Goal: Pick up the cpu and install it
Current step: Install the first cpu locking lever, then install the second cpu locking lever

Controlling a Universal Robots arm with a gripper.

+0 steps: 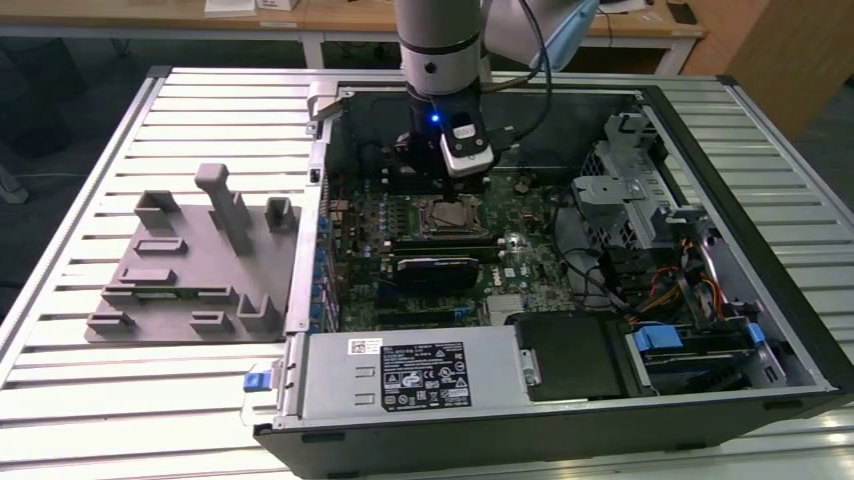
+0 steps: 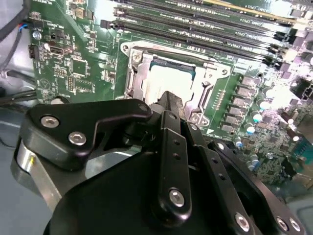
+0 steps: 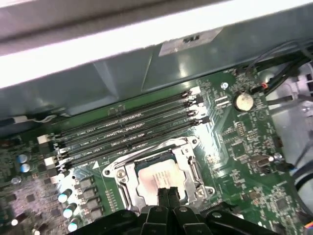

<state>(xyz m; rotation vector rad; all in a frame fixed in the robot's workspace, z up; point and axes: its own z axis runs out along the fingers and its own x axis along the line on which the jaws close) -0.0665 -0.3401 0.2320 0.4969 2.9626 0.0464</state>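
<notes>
Exterior view. The arm's black gripper (image 1: 447, 170) hangs inside the open black tower computer case (image 1: 787, 330), directly above the square metal-framed processor socket (image 1: 451, 215) on the green motherboard (image 1: 534, 265). The grey moulded parts tray (image 1: 187, 270) lies well apart, on the slatted table toward the exterior view's left.

Second wrist view. The small flat square silver-grey cpu (image 2: 168, 81) lies inside the socket frame, just beyond the tips of the gripper (image 2: 171, 100). The fingers stand pressed together with no gap visible and nothing between them; whether the tips touch the chip's top cannot be told.

First wrist view. The cpu (image 3: 156, 177) sits flat and square within the frame, its edges parallel to the long black memory slots (image 3: 129, 129) beside it. The narrowed fingertips of the gripper (image 3: 167, 193) overlap the chip's near edge, empty.
</notes>
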